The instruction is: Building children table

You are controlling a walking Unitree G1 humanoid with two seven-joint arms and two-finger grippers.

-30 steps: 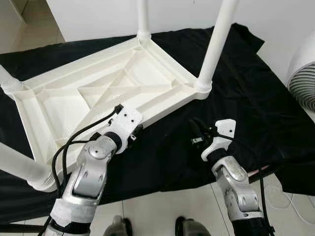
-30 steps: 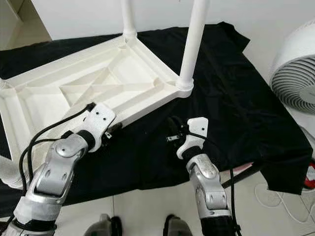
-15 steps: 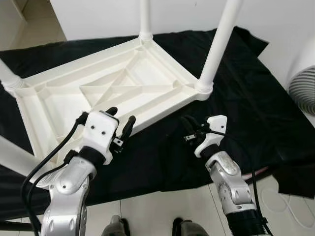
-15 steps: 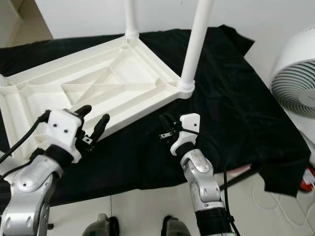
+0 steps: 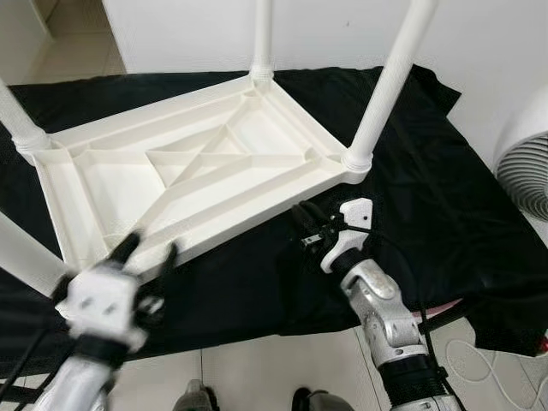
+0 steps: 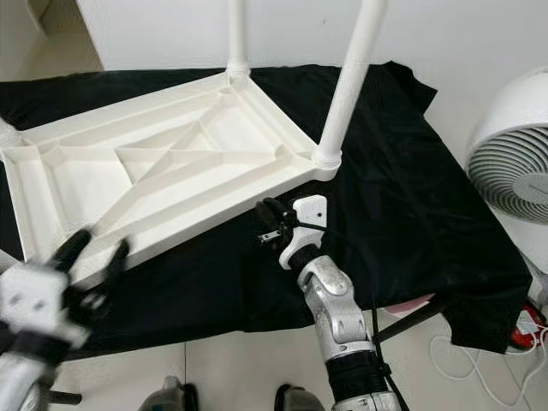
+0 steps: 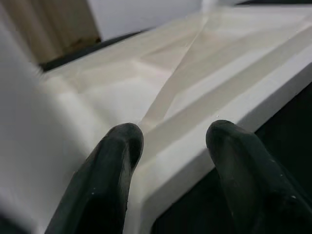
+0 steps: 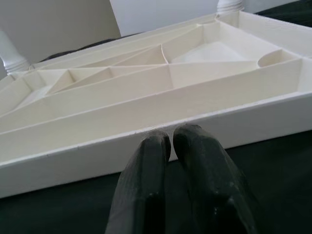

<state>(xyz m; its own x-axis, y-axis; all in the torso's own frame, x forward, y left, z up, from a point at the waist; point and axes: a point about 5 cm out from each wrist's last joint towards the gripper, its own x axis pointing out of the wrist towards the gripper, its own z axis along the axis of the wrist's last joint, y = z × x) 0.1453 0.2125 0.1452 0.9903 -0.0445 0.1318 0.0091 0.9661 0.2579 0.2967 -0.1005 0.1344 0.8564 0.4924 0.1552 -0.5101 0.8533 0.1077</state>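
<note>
The white plastic children's table (image 5: 184,167) lies upside down on a black cloth, its ribbed underside facing up. Legs stand up at its corners: one at the right (image 5: 390,86), one at the back (image 5: 262,34), one at the near left (image 5: 26,257). My left gripper (image 5: 150,255) is open at the table's front rim near the left corner; in the left wrist view the rim (image 7: 214,131) runs past the spread fingertips (image 7: 122,139). My right gripper (image 5: 301,218) is shut and holds nothing, just in front of the rim toward the right corner; its pads (image 8: 158,141) press together.
The black cloth (image 5: 428,188) covers the work surface and hangs over its front edge. A white fan (image 6: 514,145) stands close at the right. Tiled floor, a white cable (image 5: 488,368) and my feet (image 5: 193,398) lie below.
My left gripper has drawn back and to the left along the table's front rim, with its fingers now spread. My right gripper has shifted left, closer to the rim.
</note>
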